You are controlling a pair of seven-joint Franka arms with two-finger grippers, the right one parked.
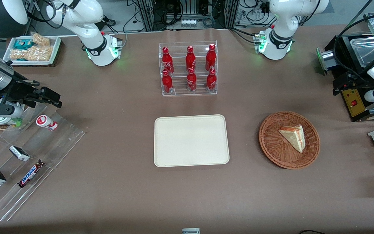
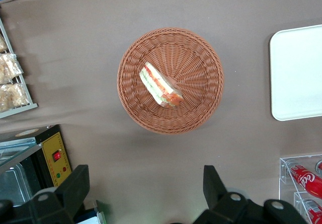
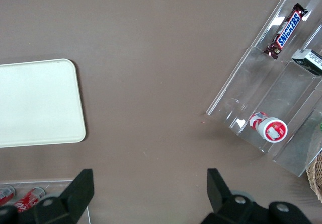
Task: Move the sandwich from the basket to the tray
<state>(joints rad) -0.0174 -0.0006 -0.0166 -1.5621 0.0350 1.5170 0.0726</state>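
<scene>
Across the front view in order: the flat cream-white rectangular plastic tray [image 1: 191, 140] lies bare at mid-table, nearer the camera than a clear acrylic rack of red bottles [image 1: 188, 68]. Next comes the round brown woven wicker basket [image 1: 289, 139], well apart from the tray, toward the working arm's end of the table. In it lies the triangular sandwich wedge of pale bread with red-orange and green filling [image 1: 293, 137], on edge with its cut face up near the basket's middle.

The left arm's gripper [image 2: 142, 194] hangs high above the table, its two dark fingers spread wide with nothing between them. In the wrist view the sandwich [image 2: 160, 85] sits well clear of the fingertips, and the basket [image 2: 170, 80] is not yet under the jaws.

You are, by judgement, at the approach stage. Bring the gripper directly over the wedge, turn the wrist so the fingers close across the two flat bread faces, not the pointed ends, and descend inside the rim without touching the wicker. Close gently; soft bread will likely crush or slip.
</scene>
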